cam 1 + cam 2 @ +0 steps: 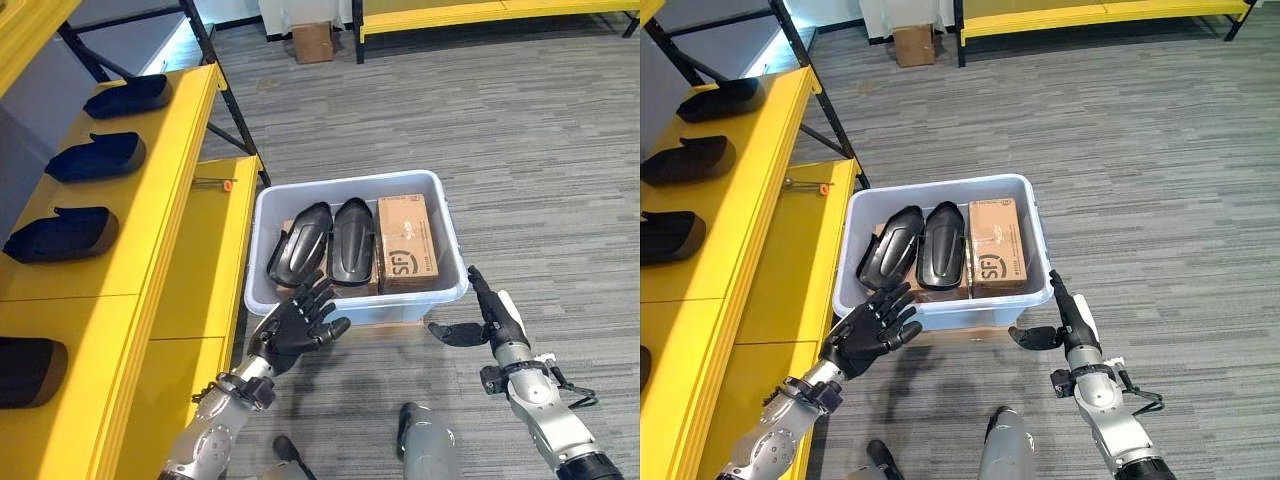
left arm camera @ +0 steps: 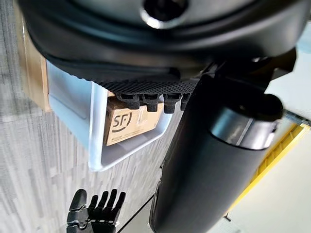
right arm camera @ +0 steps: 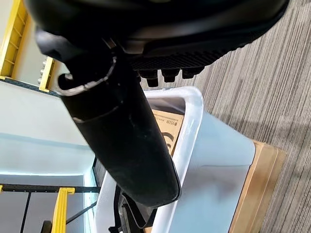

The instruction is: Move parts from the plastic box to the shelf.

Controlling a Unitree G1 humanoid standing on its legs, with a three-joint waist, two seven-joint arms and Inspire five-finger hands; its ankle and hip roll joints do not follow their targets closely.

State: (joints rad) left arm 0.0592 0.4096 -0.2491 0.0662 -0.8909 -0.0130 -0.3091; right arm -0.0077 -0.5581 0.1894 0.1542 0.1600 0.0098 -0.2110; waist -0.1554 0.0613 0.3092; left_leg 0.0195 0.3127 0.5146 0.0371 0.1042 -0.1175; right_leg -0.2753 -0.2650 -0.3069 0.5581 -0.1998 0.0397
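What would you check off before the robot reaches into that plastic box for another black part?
1. Parts left to take: two black parts lie side by side in the plastic box. Ok.
2. Left hand free: fingers spread, holding nothing, by the box's near wall. Ok.
3. Right hand free: fingers straight, holding nothing, by the box's near right corner. Ok.
4. Way to the parts: nothing lies on them; a cardboard box sits beside them. Ok.
5. Room on the yellow shelf: bare stretches between the parts already there. Ok.
6. How heavy the parts are: cannot tell.
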